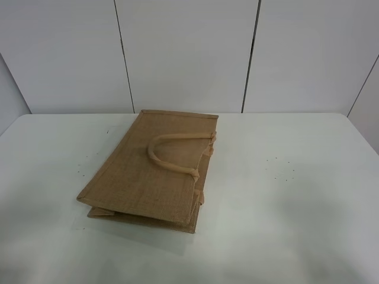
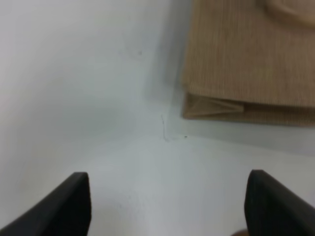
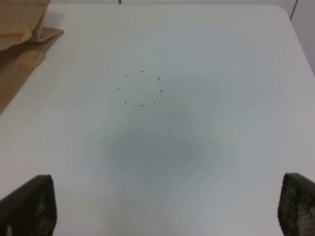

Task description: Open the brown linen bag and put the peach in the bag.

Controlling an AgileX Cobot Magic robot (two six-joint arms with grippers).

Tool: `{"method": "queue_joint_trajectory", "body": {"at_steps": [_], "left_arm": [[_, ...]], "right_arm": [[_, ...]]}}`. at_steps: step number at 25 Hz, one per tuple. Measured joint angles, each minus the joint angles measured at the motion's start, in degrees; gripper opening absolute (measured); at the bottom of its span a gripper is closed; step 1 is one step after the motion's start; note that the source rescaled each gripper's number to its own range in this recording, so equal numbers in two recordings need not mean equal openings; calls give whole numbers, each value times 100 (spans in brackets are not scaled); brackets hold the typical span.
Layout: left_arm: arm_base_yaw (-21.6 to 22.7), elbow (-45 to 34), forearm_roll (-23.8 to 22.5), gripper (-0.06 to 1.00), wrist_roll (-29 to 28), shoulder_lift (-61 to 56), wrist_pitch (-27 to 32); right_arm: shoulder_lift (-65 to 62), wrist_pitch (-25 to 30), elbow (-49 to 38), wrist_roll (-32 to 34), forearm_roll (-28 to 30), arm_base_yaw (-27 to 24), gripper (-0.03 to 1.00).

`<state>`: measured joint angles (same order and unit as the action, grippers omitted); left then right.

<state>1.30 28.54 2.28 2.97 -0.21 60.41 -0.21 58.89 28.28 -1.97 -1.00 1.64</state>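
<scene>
Brown linen bag (image 1: 155, 168) lies flat and closed at table (image 1: 296, 195) centre, long axis running 12 to 6 o'clock, ahead of the left gripper (image 2: 167, 206), jaws apart and empty, and nearer than the open right gripper (image 3: 167, 206); only an edge of what is likely the peach visible, by the left gripper.

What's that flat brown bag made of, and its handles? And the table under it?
The brown linen bag looks like coarse woven jute or linen, matte, with visible weave. Its handles seem lighter padded fabric. The table appears smooth, white, faintly glossy, perhaps laminate.
</scene>
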Motion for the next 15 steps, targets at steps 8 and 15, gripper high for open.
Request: {"method": "queue_joint_trajectory", "body": {"at_steps": [8,15], "left_arm": [[0,-28,-88,95,-76,-4,0],[0,-28,-88,95,-88,-4,0]], "right_arm": [[0,0,0,0,0,0,100],[0,0,0,0,0,0,100]]}}
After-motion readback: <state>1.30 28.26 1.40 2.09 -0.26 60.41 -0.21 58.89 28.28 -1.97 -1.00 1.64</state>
